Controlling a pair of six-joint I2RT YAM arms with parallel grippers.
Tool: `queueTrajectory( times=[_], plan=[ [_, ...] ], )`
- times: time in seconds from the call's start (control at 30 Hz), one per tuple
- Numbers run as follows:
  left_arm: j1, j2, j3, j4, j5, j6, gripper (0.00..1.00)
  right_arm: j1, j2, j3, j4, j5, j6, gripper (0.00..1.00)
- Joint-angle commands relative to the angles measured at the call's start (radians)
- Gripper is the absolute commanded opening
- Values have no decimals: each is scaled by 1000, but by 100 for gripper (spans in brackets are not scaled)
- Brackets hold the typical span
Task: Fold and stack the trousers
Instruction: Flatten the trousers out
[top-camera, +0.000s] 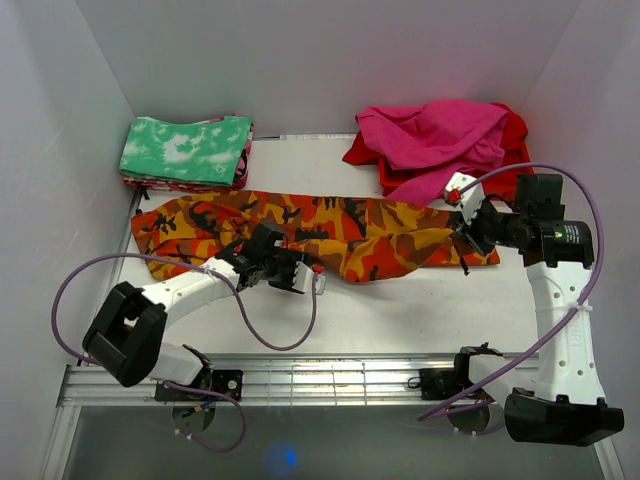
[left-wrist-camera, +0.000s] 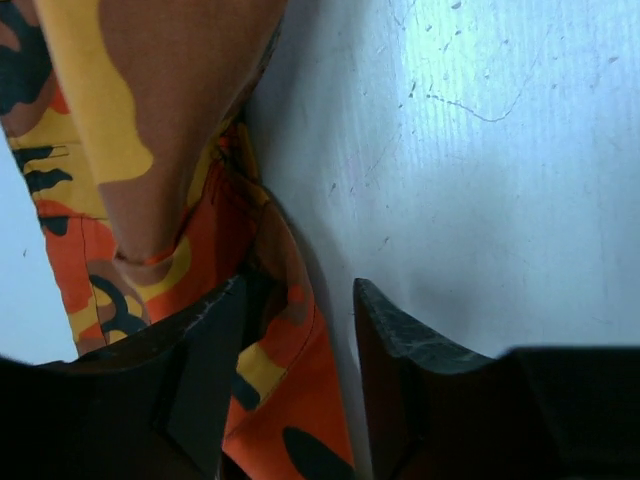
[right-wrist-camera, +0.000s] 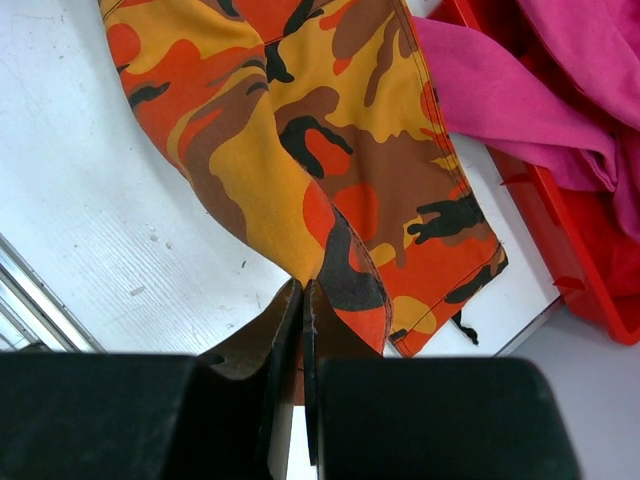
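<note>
The camouflage trousers lie stretched left to right across the white table. My left gripper sits at their near edge around the middle. In the left wrist view its jaws stand apart, with a fold of the trousers lying between them against the left finger. My right gripper is at the trousers' right end. In the right wrist view it is shut, pinching the near edge of the trousers close to the hem.
A folded green-and-white cloth stack sits at the back left. A magenta garment lies on a red one at the back right, just beyond the right gripper. White walls enclose the table; a metal rail runs along the near edge.
</note>
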Motion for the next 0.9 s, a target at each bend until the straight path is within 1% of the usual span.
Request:
queueTrajectory(
  times=[0.0, 0.07, 0.13, 0.23, 0.3, 0.33, 0.37, 0.4, 0.43, 0.47, 0.5, 0.53, 0.57, 0.63, 0.67, 0.7, 0.73, 0.83, 0.87],
  plan=[
    [-15, 55, 60, -9, -8, 26, 55, -3, -1, 50, 0, 5, 34, 8],
    [-19, 55, 47, -46, 14, 56, 49, -3, 4, 64, 4, 16, 47, 8],
    [-28, 54, 22, -35, 0, 69, 46, -3, 10, 82, 4, 14, 56, 8],
    [-33, 90, -1, -18, -75, 56, 44, -3, 14, 99, 6, 11, 71, 8],
    [-33, 116, 8, -14, -155, 23, 39, -3, 17, 101, 6, 17, 74, 8],
    [-33, 136, 14, -36, -179, 14, 28, -3, 18, 96, 7, 30, 73, 8],
    [-35, 140, 24, -58, -198, 6, 20, -3, 18, 87, 10, 37, 68, 8],
    [-35, 132, 39, -84, -201, -15, 13, -3, 18, 75, 23, 46, 64, 8],
    [-33, 91, 44, -149, -187, -19, 6, -3, 14, 57, 32, 68, 59, 8],
    [-33, 54, 48, -190, -158, -19, 0, -3, 13, 6, 44, 82, 53, 8],
    [-30, 10, 59, -236, -114, -16, 0, -3, 11, -25, 56, 97, 35, 8],
    [-28, -93, 63, -306, -19, -11, 0, -3, 13, -57, 79, 132, 24, 8],
    [-27, -144, 65, -325, 19, -19, 0, -5, 16, -127, 92, 155, 9, 8],
    [-28, -231, 68, -362, 78, -58, 0, -8, 21, -199, 136, 215, -30, 8],
    [-28, -286, 71, -380, 83, -66, 0, -13, 22, -238, 157, 234, -44, 8],
    [-27, -305, 76, -395, 84, -80, 0, -17, 22, -314, 176, 252, -57, 8],
    [-13, -327, 80, -409, 86, -97, 0, -32, 28, -348, 190, 275, -93, 8],
    [50, -371, 88, -403, 159, -149, 0, -56, 48, -460, 228, 309, -146, 8],
    [63, -373, 90, -386, 185, -193, 0, -62, 53, -486, 234, 320, -159, 8]
  ],
)
